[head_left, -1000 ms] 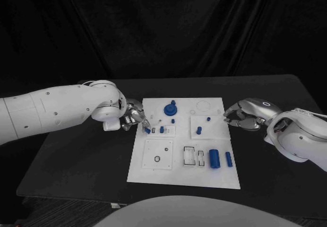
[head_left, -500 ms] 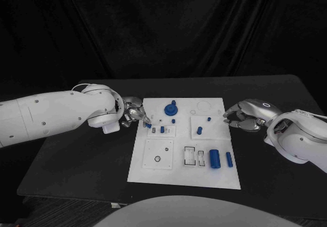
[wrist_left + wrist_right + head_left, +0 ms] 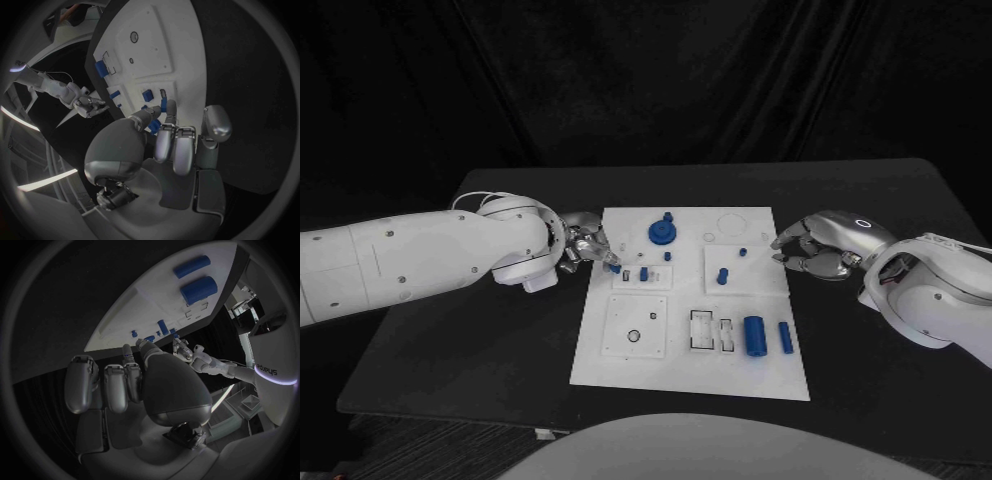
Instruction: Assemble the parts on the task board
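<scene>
At the board's (image 3: 689, 345) left edge, the left hand (image 3: 584, 245) pinches a small blue part (image 3: 613, 266), its shape partly hidden by fingertips. Beside the board's right edge, the right hand (image 3: 808, 252) rests, fingers curled in, holding nothing visible.

Task board (image 3: 625, 368): white rectangular plate, flat at table centre. Blue parts: round knobbed piece (image 3: 661, 233) at far end; two cylinders (image 3: 753, 335) lying side by side near right edge; small pegs mid-board.
</scene>
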Motion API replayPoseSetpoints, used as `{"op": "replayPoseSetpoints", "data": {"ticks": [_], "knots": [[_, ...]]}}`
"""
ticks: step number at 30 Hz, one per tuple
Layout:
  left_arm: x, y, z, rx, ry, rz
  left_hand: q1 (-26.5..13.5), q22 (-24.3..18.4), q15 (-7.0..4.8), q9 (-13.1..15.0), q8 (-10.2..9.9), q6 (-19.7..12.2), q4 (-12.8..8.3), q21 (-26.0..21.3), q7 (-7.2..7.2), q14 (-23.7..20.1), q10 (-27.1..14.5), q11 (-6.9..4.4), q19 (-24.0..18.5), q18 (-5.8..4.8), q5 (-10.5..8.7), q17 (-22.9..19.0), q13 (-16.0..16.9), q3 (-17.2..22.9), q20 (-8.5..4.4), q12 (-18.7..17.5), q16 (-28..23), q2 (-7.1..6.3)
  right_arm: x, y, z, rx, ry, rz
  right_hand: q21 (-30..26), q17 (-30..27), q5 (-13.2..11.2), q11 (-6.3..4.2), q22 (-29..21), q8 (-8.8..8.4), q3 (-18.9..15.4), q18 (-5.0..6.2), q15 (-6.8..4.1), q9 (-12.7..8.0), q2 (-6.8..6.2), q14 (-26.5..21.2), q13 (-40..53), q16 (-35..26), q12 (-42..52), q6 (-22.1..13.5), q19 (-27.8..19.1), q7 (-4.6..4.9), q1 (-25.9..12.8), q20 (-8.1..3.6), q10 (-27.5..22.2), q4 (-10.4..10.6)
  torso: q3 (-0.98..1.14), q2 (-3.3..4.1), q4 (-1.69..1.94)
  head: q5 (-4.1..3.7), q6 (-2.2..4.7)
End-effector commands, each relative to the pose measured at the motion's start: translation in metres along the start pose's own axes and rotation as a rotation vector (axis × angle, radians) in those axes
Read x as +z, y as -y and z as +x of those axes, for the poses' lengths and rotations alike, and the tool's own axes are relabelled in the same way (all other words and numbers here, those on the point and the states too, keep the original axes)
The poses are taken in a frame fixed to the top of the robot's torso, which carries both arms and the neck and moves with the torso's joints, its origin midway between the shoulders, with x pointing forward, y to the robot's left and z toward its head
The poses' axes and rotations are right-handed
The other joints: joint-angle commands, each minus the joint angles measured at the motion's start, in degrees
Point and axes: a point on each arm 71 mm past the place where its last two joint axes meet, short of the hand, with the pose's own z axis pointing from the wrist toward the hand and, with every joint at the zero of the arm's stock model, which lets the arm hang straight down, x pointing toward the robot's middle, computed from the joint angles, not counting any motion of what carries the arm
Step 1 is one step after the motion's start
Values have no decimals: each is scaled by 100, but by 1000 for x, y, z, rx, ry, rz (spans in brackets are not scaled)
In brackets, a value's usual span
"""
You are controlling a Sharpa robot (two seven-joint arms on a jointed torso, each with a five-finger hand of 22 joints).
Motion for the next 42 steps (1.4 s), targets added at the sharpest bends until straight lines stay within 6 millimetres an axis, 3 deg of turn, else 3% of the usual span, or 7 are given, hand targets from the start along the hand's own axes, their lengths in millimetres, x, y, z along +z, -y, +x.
{"op": "replayPoseSetpoints", "data": {"ticks": [1, 7, 42], "knots": [[2, 2, 1, -1, 31, 23, -18, 724, -15, 9, 2, -10, -195, 12, -23, 187, -31, 0, 51, 65, -40, 979, 581, 236, -2, -36, -30, 35, 0, 1, 0, 2, 14, 15, -38, 431, 38, -5, 1073, 3, 35, 101, 19, -8, -28, 411, 101, -37, -20, 13, 19, -4, 33, 33, -48, 2, 6, -5, -15, 22, -1], [5, 2, 6, 0, 18, 25, -30, 723, -15, 6, -3, -20, -170, 10, -20, 185, -34, 1, 54, 66, -58, 974, 572, 232, -2, -44, -33, 46, 0, 1, 1, 2, 13, 17, -38, 431, 38, -5, 1073, 3, 35, 101, 19, -8, -28, 411, 101, -37, -20, 13, 19, -4, 33, 33, -48, 2, -6, 3, -9, 13, -1], [9, 7, 17, 7, -15, 36, -76, 724, -13, -6, -7, -21, -87, 17, -17, 180, -31, 5, 68, 64, -76, 960, 565, 215, -2, -49, -39, 70, 1, 3, 3, 0, 6, 24, -50, 414, 51, -6, 1070, -8, 58, 104, 15, -19, -37, 406, 51, -46, -58, 9, 14, -3, 20, 32, -78, -1, -4, 6, -7, 26, -1]]}}
